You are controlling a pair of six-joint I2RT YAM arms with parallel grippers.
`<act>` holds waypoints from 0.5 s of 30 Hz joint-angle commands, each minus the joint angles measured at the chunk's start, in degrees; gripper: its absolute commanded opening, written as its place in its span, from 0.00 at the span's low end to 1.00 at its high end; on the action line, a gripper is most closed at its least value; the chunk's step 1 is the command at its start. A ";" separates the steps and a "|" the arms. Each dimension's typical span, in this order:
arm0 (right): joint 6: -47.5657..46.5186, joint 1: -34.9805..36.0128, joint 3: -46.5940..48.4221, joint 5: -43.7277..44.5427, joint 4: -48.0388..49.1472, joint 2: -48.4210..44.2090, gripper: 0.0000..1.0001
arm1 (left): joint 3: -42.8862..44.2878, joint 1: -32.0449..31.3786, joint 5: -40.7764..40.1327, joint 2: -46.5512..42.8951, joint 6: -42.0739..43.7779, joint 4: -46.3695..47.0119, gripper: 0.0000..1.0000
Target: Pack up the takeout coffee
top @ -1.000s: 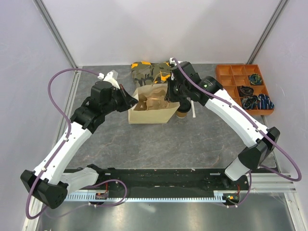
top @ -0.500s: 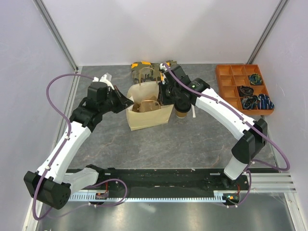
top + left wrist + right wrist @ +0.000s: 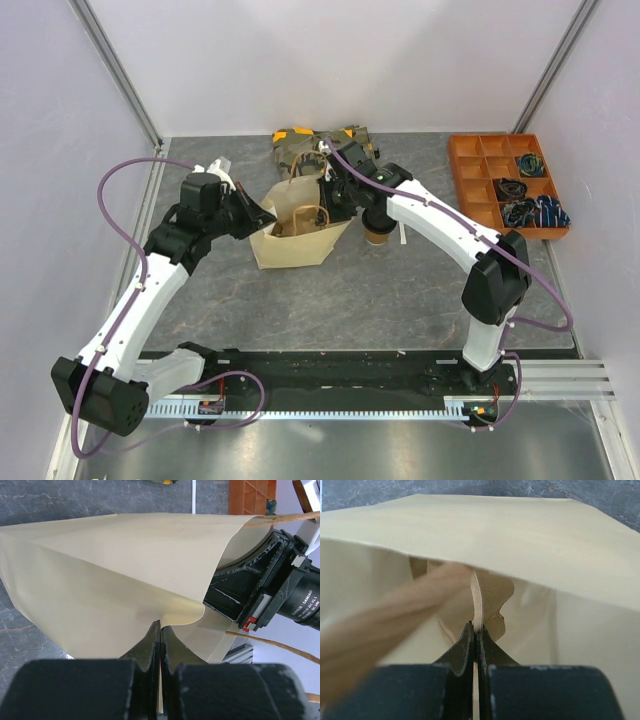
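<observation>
L gripper (image 3: 159, 626): jaws together, pinching the bag (image 3: 290, 245) wall on bag's L side. R gripper (image 3: 475, 627): jaws together on the thin edge of a brown cardboard piece inside bag. Bag leans, mouth open betw. both grippers.

Takeout coffee (image 3: 377, 235) is outside, just R of bag on the table (image 3: 400, 290), beneath R gripper's arm. Looks upright, long axis vertical.

We judge R gripper far nearer: cup lies R of and below it. R would need to let go the cardboard first.
</observation>
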 commanded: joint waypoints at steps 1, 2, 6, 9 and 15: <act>-0.24 1.76 2.31 0.62 -0.06 1.40 0.00 | -0.54 0.15 1.44 -0.87 1.18 0.44 0.02; -0.15 2.03 2.40 0.97 -0.23 1.49 0.00 | -0.63 0.33 1.44 -0.96 1.10 0.26 0.02; -0.15 2.21 3.27 0.54 -0.06 2.71 0.04 | -1.59 2.43 2.23 -0.52 0.22 -1.14 0.02; -0.15 2.47 4.07 -0.78 0.12 3.85 0.09 | -2.21 4.19 3.81 0.01 0.22 -1.76 0.02; 0.47 2.56 6.09 -0.96 -1.55 6.23 0.15 | -2.21 5.42 4.87 -0.17 1.27 -1.93 0.02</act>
